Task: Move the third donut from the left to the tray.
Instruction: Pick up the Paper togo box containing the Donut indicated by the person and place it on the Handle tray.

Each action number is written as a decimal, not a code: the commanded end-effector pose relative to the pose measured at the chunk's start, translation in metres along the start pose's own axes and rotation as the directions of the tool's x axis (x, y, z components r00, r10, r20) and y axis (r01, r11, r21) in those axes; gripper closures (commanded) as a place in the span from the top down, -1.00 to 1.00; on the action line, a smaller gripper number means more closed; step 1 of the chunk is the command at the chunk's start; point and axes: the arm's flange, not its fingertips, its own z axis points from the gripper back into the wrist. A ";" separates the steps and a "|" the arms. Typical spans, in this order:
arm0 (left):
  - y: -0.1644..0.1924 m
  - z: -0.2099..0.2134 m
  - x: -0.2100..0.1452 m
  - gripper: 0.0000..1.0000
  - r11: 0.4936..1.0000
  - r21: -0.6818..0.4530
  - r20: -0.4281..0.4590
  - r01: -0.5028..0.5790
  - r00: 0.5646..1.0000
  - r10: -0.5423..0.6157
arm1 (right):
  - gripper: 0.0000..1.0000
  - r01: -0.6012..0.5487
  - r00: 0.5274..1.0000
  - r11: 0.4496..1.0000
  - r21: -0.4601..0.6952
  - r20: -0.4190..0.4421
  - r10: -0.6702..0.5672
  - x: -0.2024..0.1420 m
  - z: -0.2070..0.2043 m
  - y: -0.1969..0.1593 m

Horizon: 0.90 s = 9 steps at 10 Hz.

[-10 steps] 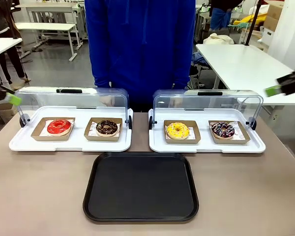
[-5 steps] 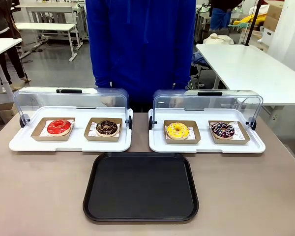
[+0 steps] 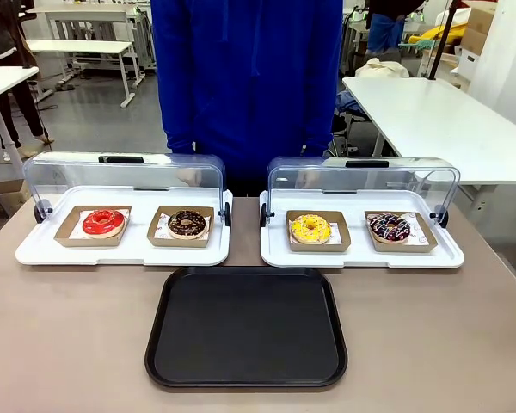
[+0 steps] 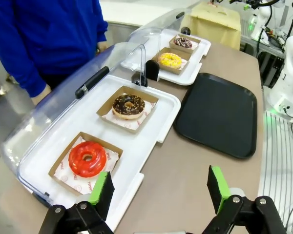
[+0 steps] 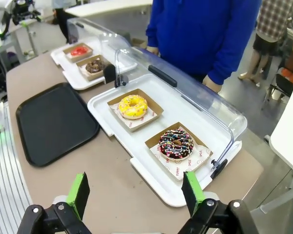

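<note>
Left pincer [image 4: 158, 187] and right pincer [image 5: 136, 191] spread wide, empty, in wrist views; yellow donut [image 3: 310, 228] behind tray [image 3: 245, 327].

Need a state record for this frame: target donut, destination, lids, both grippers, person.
target: yellow-iced donut, in a cardboard holder on the right display tray
destination: black tray, nearer the robot than both display trays; donut not yet on it
clear lids: both raised
left gripper: open, holding nothing, well away from the donuts
right gripper: open, holding nothing
person: blue top, standing at far side
</note>
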 end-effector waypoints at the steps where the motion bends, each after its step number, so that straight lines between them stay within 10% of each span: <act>1: 0.000 0.003 -0.003 1.00 1.000 -0.009 0.012 0.009 1.000 -0.009 | 1.00 -0.020 1.000 1.000 0.003 0.003 0.020 0.002 0.004 0.001; 9: 0.000 0.003 -0.003 1.00 1.000 -0.009 0.012 0.009 1.000 -0.009 | 1.00 -0.020 1.000 1.000 0.003 0.003 0.020 0.002 0.004 0.001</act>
